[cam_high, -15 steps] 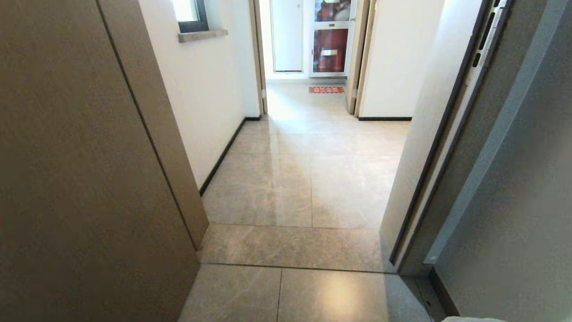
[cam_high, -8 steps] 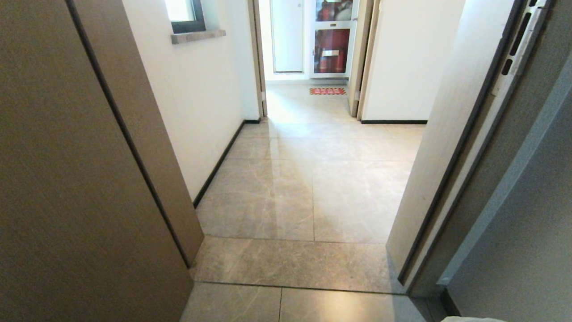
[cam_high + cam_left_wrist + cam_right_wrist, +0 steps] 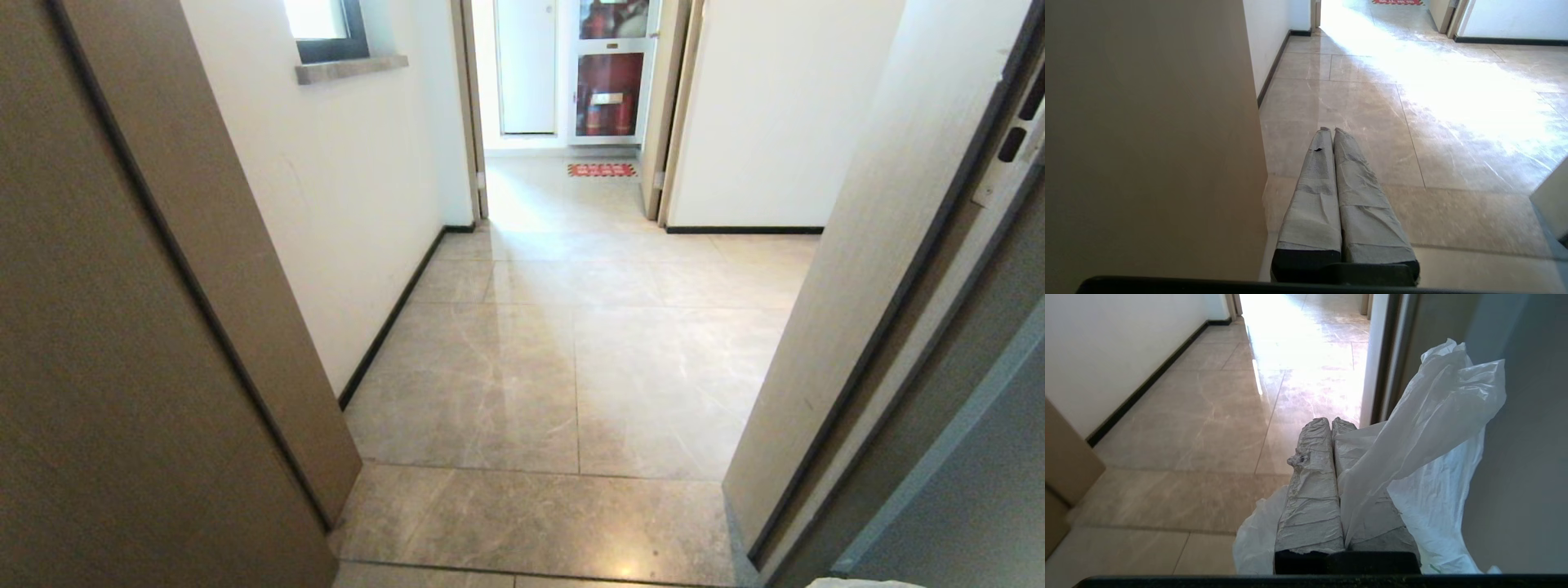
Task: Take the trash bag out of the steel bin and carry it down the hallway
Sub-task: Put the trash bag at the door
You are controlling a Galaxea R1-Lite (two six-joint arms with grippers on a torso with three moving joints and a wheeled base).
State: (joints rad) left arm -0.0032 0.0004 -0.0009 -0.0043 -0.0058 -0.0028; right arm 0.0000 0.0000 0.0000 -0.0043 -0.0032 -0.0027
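The trash bag, thin crumpled white plastic, is pinched between the taped fingers of my right gripper. It drapes over one finger and hangs down on both sides. A sliver of the bag shows at the bottom edge of the head view. My left gripper is shut and empty, held level above the floor beside a brown panel. The hallway, with glossy beige marbled tiles, stretches ahead through the doorway. The steel bin is out of view.
A brown door panel stands close on the left and a door frame close on the right. A white wall with black skirting lines the left side. A red mat and a glass cabinet lie at the far end.
The whole head view has shifted: the camera has moved forward into the doorway, so the panel and frame slide outward and the hallway floor comes nearer.
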